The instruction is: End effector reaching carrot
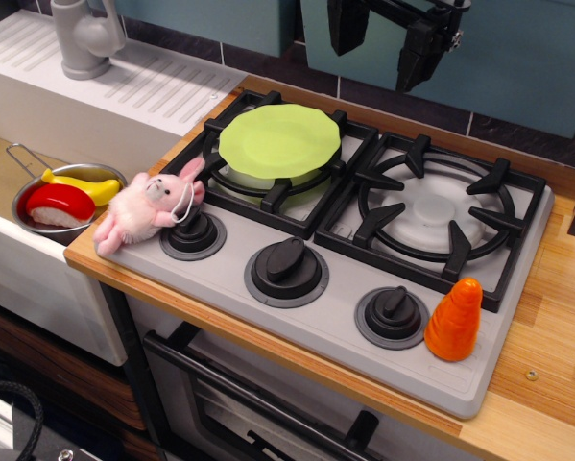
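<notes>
From where I stand, no writing, brand, number or sign can be read anywhere. The three stove knobs [287,267] are plain black with no markings I can make out around them, the grey stove front [325,331] carries no lettering, and the orange carrot [454,320], the green plate [279,140] and the pink plush bunny [145,209] bear no labels. The dark claw [383,38] at the top edge shows no legible print either.
</notes>
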